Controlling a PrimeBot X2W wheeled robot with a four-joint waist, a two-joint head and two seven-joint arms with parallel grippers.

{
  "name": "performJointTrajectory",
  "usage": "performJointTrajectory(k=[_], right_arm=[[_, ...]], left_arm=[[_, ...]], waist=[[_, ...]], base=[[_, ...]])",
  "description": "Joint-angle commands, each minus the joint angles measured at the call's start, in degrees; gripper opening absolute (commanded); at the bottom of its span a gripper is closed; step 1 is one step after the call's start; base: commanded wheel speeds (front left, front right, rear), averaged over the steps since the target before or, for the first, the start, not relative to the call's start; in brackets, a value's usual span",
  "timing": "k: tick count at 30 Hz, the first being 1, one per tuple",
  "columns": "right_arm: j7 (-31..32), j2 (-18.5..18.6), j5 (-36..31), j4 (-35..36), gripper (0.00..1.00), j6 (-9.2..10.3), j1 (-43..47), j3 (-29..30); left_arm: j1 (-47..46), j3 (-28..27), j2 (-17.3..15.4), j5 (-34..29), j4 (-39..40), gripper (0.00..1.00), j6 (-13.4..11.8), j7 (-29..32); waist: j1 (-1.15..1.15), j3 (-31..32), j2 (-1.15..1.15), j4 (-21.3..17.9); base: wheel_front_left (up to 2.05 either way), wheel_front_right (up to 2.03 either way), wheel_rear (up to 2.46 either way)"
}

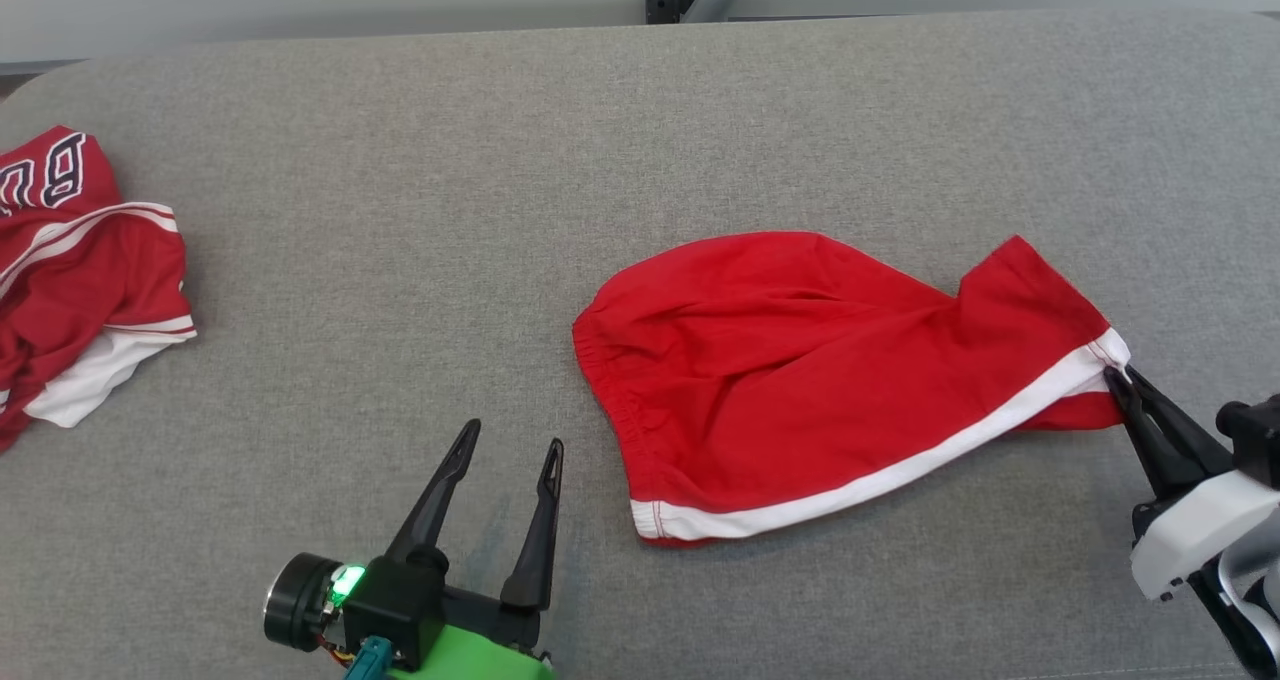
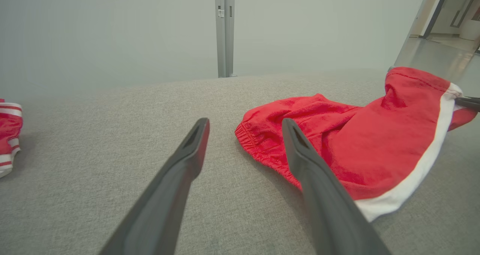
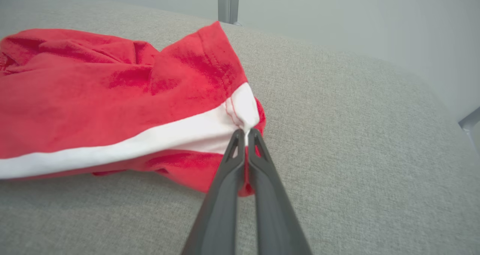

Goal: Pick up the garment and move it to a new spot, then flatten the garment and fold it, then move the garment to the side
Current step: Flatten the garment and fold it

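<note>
Currently: the red garment (image 1: 800, 380), a pair of shorts by the look of it, lies right of centre in the head view on the grey cloth-covered surface (image 1: 400, 160). Its elastic waistband (image 1: 600, 380) faces frame centre and the leg hems point toward the right edge. A white stripe (image 1: 900, 470) runs along its lower edge.

The right gripper (image 1: 1118, 372), at the lower right, is pinched closed on the hem corner where the stripe ends. In the right wrist view the cloth bunches between the tips. The left gripper (image 1: 513, 435), at lower centre-left, is spread wide and empty, near the waistband but not touching. A second garment (image 1: 90, 280) is heaped at the left edge, well apart.

Handling, as a judgement: light, limp knit with no stiffness. It is likely to sag and drag rather than slide flat. Neither fragile nor slippery. A single-corner pinch probably lets it twist. The best second hold looks like the waistband end at the stripe's lower left, where the thick seam gives a firm bite.
</note>
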State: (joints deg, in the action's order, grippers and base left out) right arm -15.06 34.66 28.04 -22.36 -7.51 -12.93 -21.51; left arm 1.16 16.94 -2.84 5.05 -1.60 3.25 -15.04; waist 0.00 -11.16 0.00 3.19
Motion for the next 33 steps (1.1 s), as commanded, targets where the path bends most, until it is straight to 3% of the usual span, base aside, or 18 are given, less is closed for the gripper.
performJointTrajectory(k=[1, 8, 17, 31, 32, 33], right_arm=[[-0.2, 0.2, 0.1, 2.0, 0.0, 0.04, 2.3, 1.5], [1.1, -1.2, -2.1, 8.7, 0.0, 0.04, 7.8, 6.5], [3.2, -3.3, -4.6, 10.5, 0.0, 0.04, 9.5, 7.6], [4.6, -3.0, -4.7, 11.1, 0.0, 0.04, 10.2, 6.8], [4.7, -2.9, -4.8, 11.1, 0.0, 0.04, 10.3, 6.7], [4.7, -2.9, -4.9, 11.1, 0.0, 0.04, 10.3, 6.7]], left_arm=[[0.6, 0.1, -0.1, 0.8, -0.1, 1.0, 1.0, -0.1], [0.3, 5.5, -2.1, 4.7, -6.8, 1.0, 4.0, -0.1], [-5.2, 16.4, -6.6, 13.0, -14.1, 1.0, 4.2, -0.1], [-11.7, 22.6, -7.8, 17.1, -20.3, 1.0, 4.2, -0.1], [-11.8, 22.8, -7.9, 17.3, -20.3, 0.48, 4.2, -0.1], [-11.9, 23.2, -8.0, 17.8, -20.1, 0.13, 4.2, -0.1]], waist=[[0.0, -0.4, 0.0, -0.6], [0.0, -1.2, 0.0, -1.4], [0.0, -1.3, 0.0, -1.2], [0.0, -0.3, 0.0, -2.8], [0.0, -0.2, 0.0, -2.8], [0.0, -0.1, 0.0, -2.9]], base=[[0.0, 0.0, 0.0], [0.0, 0.0, 0.0], [0.0, 0.0, 0.0], [0.0, 0.0, 0.0], [0.0, 0.0, 0.0], [0.0, 0.0, 0.0]])
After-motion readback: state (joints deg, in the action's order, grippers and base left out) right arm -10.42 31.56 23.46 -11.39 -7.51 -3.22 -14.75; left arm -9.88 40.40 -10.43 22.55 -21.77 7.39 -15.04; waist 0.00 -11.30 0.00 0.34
